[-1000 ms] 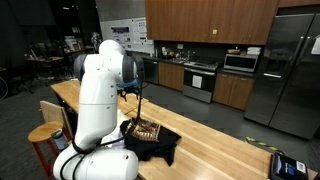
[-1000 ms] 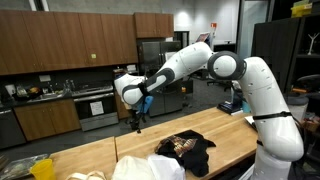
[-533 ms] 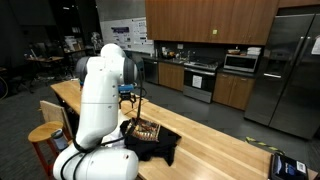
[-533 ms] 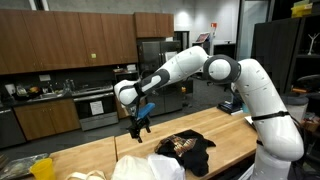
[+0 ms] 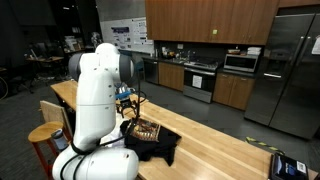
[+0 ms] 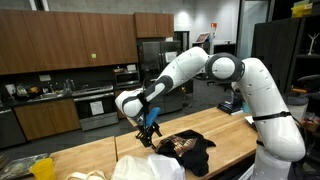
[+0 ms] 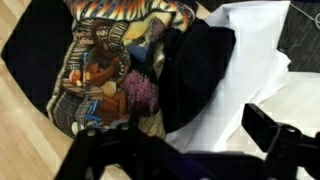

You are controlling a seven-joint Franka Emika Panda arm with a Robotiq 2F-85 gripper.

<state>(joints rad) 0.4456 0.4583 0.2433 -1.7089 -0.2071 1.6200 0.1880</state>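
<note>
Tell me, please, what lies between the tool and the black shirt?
Only air: in an exterior view the open tool hangs just above the black shirt.

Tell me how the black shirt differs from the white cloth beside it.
The black shirt is dark and carries a colourful printed picture; the white cloth is plain and pale. In the wrist view the black shirt overlaps the white cloth. Both lie crumpled on the wooden counter.

I'm seeing my arm (image 6: 215,68) wearing glossy white, rounded shells with dark grey bands at the joints in both exterior views; the gripper (image 6: 150,134) is showing black with a blue patch beside it, its fingers (image 7: 275,135) reading as blocky black shapes
</note>
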